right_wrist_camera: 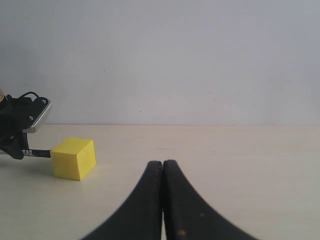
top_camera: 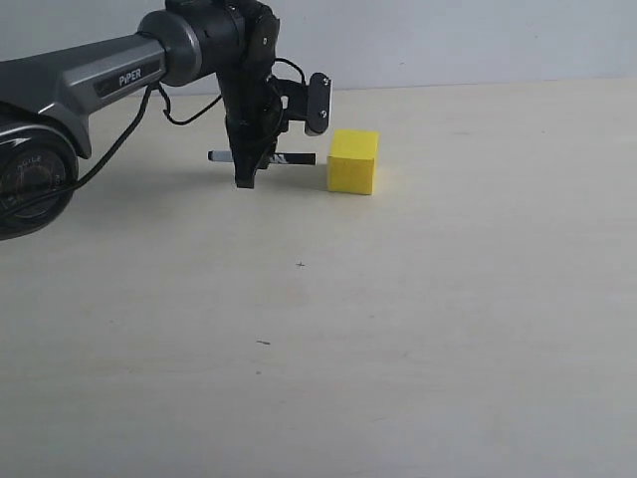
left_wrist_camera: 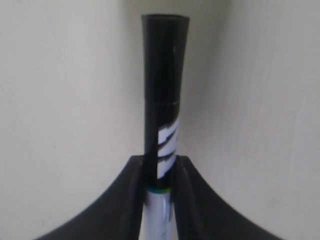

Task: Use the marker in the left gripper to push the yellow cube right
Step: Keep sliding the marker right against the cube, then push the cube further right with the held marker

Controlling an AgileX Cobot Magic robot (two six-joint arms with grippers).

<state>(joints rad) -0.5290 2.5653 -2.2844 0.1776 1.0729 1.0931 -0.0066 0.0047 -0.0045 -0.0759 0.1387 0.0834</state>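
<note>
Foreground tabletop (top_camera: 398, 349) is lying bare. Right claw (right_wrist_camera: 162, 200) is idling w/ fingers pressed together, gripping nothing, well apart from the work.

Further back, left claw (top_camera: 246, 177) is clamping the marker (top_camera: 294, 158) at mid-barrel, approx. horizontal, one black end pointing right. Yellow cube (top_camera: 352, 162) is sitting on the tabletop just beside that end; contact vs. small gap cannot be told.

Procedure, as judged: hold marker level & low, aim its end at centre of cube's left face, advance slowly right in a straight line. Off-centre contact is likely turning the cube instead of sliding it.

Beyond: plain wall (top_camera: 448, 40).
</note>
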